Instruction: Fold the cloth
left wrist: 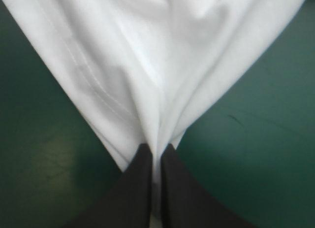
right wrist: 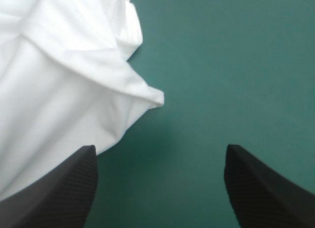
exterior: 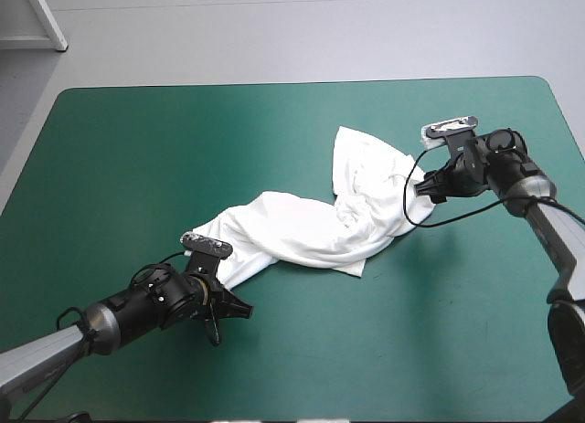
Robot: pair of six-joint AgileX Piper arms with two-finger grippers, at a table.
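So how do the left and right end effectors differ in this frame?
The left end effector is shut on the T-shirt, with cloth gathered in its grip. The right end effector is open, with only teal-green cover showing in its gap. The left holds the shirt's near end, while the right sits at its far end with cloth just at its side. Both are black and sit at opposite ends of the same shirt.

No readable text, labels, numbers or signs anywhere.
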